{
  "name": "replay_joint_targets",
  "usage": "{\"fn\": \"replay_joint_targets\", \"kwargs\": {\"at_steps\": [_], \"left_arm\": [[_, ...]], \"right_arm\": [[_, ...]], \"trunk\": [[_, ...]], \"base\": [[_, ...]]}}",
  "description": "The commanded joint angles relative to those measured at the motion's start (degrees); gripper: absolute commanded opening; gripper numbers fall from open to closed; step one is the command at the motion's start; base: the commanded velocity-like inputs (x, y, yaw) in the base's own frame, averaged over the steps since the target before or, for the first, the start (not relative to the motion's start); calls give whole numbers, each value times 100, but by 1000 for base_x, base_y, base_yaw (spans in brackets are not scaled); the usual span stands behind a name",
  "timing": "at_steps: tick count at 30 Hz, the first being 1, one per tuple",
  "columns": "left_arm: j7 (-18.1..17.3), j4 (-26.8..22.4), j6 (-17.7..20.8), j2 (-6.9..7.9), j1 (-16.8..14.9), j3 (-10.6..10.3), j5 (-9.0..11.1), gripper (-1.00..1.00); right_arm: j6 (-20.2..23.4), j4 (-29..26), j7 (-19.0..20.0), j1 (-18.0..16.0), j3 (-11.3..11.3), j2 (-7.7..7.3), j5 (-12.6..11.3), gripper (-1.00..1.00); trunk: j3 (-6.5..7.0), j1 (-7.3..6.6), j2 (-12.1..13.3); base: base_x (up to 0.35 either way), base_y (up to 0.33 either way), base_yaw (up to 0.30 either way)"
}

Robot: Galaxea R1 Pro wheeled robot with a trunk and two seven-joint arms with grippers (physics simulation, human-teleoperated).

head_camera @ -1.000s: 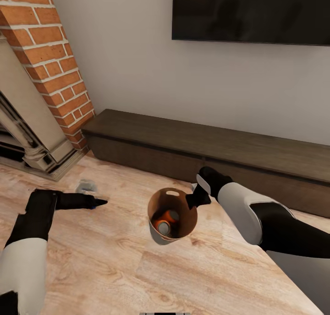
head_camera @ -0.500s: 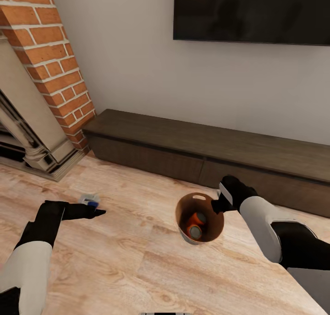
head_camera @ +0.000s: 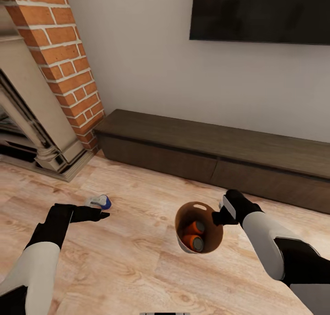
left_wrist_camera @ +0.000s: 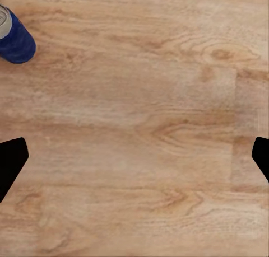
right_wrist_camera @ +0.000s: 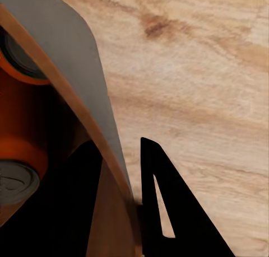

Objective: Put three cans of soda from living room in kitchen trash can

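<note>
You had the tash can (head_camera: pixel 200 228) hanging from your right gripper (head_camera: pixel 219 215), its fingers pinched narrow on the right-hand rim: in the right wrist view one finger (right_wrist_camera: pixel 168 212) sat outside the pale wall (right_wrist_camera: pixel 84 94) and the other lay dark against the coppery inside, with the rim caught between them. The bucket was tilted, its mouth turned up toward your head camera, and the oval handle slot (head_camera: pixel 200 207) showed on the far side of the rim.

Inside it lay two cans. The orange can (head_camera: pixel 197 227) rested higher against the brown wall, and a second can (head_camera: pixel 192 242), orange-red in this light, lay lower with its silvery top facing up. In the right wrist view both showed again, one as an orange rim (right_wrist_camera: pixel 19 64) and one as a grey lid (right_wrist_camera: pixel 14 184) deep in shadow. They lay close together; whether they touched you could not tell.

The blue can (head_camera: pixel 101 201) lay on its side on the wood floor (head_camera: pixel 137 269), just beyond the tip of your left gripper (head_camera: pixel 98 214) and apart from it. In the left wrist view that can (left_wrist_camera: pixel 15 37) sat near a corner of the picture, while your fingers (left_wrist_camera: pixel 11 162) stood wide apart at the two edges with bare floor between them, holding nothing.

Behind all this ran the long dark low cabinet (head_camera: pixel 220 154) along the wall, the black TV (head_camera: pixel 261 13) above it, and the red-brick fireplace (head_camera: pixel 64 67) off to your left.
</note>
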Motion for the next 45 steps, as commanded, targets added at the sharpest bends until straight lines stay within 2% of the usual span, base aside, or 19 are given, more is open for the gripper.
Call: {"fn": "replay_joint_targets", "kwargs": {"at_steps": [1, 11, 22, 32, 45], "left_arm": [[8, 1, 3, -7, 0, 0, 2, 100], [23, 2, 21, -19, 0, 0, 6, 100], [28, -35, 29, -39, 0, 0, 14, 100], [28, -64, 29, -122, 0, 0, 7, 100], [28, -54, 68, -134, 0, 0, 15, 100]], "right_arm": [[-6, 4, -1, 1, -26, -5, -70, -100], [-21, -1, -21, 15, -54, 23, -69, -100], [-26, -9, -36, 16, -102, -11, -69, -100], [-21, -10, -36, 16, -125, 1, -69, -100], [-22, -9, -2, 24, -128, 37, -78, -100]], "trunk": [[1, -1, 0], [5, -1, 0], [38, -1, 0], [73, -1, 0], [78, -1, 0]], "base": [[0, 312, 0], [15, 313, -38], [124, 300, -222], [215, 264, -229], [63, 158, -36]]}}
